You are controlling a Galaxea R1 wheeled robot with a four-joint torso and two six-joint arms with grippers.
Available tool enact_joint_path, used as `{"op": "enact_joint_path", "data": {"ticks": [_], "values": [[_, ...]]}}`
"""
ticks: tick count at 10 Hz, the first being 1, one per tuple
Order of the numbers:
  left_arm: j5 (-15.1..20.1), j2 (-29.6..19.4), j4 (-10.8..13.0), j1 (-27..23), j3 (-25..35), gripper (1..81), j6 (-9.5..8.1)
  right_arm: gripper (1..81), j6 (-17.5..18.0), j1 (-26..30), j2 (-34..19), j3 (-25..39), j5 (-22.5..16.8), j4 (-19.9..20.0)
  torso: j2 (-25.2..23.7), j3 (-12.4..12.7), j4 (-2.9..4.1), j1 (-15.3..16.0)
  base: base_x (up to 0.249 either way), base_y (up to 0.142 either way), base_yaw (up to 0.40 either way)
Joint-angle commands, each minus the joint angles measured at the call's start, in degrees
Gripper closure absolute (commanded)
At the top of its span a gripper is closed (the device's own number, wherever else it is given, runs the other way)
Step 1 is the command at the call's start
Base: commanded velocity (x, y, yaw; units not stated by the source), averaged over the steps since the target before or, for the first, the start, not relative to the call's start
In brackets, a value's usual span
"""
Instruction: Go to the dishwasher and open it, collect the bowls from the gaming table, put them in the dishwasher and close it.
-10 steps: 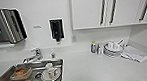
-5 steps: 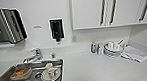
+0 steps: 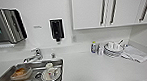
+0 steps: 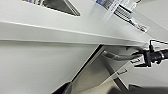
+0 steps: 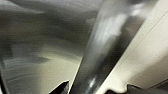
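Observation:
The dishwasher's brushed steel front (image 5: 37, 50) sits close before the right wrist camera, with its bar handle (image 5: 107, 45) running across it. My right gripper (image 5: 97, 90) is open, and the handle passes between its dark fingertips (image 5: 62, 88). In the left wrist view the right gripper (image 4: 147, 56) is a dark shape at a curved metal handle (image 4: 117, 57) under the counter's edge. My left gripper (image 4: 102, 90) hangs open beside the white cabinet front (image 4: 37, 67), holding nothing. The gaming table is out of view.
Above, a white counter (image 3: 96, 69) holds a steel sink (image 3: 7, 80) with dishes in it, a tap (image 3: 35, 55), a stack of plates (image 3: 112, 50) and a cloth (image 3: 135, 54). Wall cabinets (image 3: 92, 9) with bar handles hang above.

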Motion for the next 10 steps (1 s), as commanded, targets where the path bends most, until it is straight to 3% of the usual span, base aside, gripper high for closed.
{"op": "enact_joint_path", "data": {"ticks": [1,4,10], "values": [[0.8,-2.9,1.6,-4.3,1.1,1.0,0.16,1.0,-0.5,1.4,-7.2,4.1,-8.8,-4.6,0.0,0.0,0.00,0.0,0.000,0.000,0.000],[0.8,-3.1,1.6,-4.3,1.0,1.0,0.16,1.0,-0.5,-1.6,-7.9,4.8,-8.8,-6.3,0.0,0.0,0.02,0.0,0.000,0.000,0.000],[0.7,-3.3,1.6,-4.2,1.4,1.0,0.16,1.0,-0.1,-0.9,-1.7,2.8,-8.9,-7.1,0.0,0.0,0.02,0.0,0.000,0.000,0.000]]}}
